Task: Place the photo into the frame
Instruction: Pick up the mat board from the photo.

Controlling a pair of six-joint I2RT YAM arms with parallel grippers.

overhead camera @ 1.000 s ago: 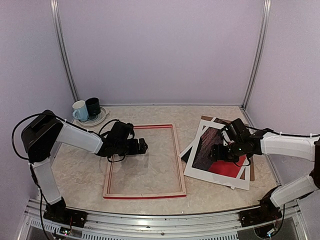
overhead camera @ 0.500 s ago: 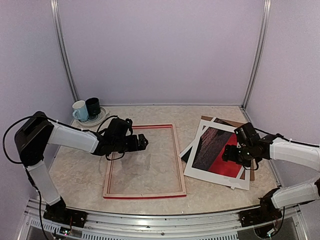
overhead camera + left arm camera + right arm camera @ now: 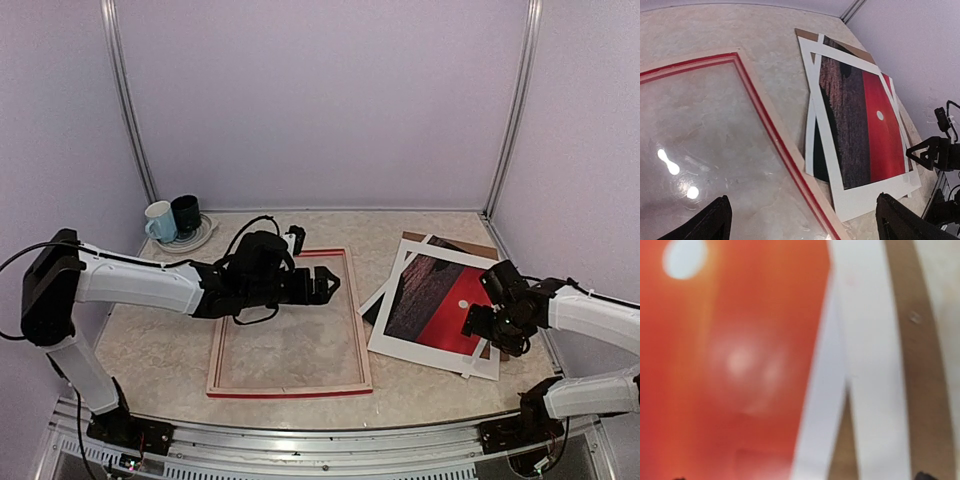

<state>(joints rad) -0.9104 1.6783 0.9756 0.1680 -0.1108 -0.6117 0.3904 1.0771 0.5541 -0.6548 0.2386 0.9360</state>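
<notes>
We have the left gripper [image 3: 322, 285] above the frame [image 3: 290, 388] and the right gripper [image 3: 478, 325] above the 4 o'clock corner of the photo [image 3: 430, 300], both wide open and empty, the photo lying face up at the frame's 3 o'clock, presumably for an edge pickup.

Pale marbled table [image 3: 170, 340]; red-faced frame [image 3: 290, 388] flat, left of centre; just right of it a skewed stack, brown backing board [image 3: 465, 243] lowest, white sheets [image 3: 372, 298] above, photo [image 3: 430, 300] topmost, face up; back-left corner, plate [image 3: 203, 240] bearing light blue mug [image 3: 160, 222] and dark mug [image 3: 186, 215].
</notes>
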